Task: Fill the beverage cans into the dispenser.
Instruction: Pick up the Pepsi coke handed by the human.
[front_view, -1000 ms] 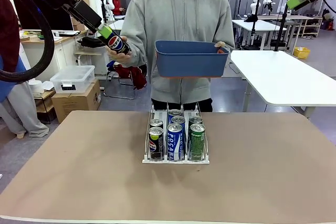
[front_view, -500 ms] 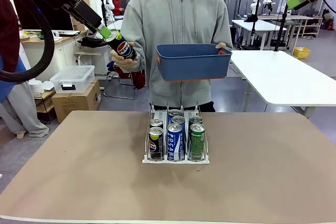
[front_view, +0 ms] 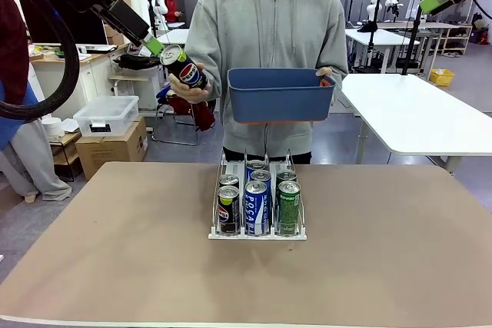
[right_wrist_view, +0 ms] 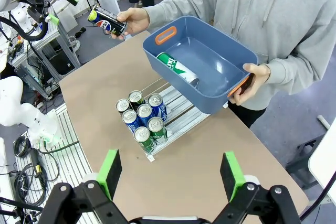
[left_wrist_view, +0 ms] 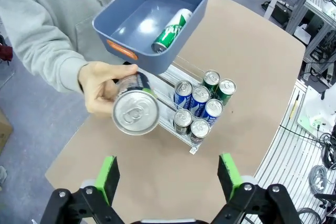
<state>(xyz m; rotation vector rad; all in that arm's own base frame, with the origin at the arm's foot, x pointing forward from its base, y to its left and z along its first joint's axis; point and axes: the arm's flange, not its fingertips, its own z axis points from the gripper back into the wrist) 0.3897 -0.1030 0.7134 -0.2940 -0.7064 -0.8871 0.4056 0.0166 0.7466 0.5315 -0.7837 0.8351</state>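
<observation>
This is looking like a robotics lab. Beyond the far edge of the table (front_view: 115, 266), white desks (front_view: 415, 109) are standing on an open grey floor (front_view: 346, 147). A monitor (front_view: 84, 28), a clear bin (front_view: 106, 115) and a cardboard box (front_view: 111, 151) are sitting off the far left corner. A white robot arm (right_wrist_view: 21, 108) is rising beside the table, and cables (right_wrist_view: 23, 148) are trailing by a wire rack (right_wrist_view: 79, 161).

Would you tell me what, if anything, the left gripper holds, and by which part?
Nothing: the left gripper is open; the person's hand grips the black can by its side.
</observation>
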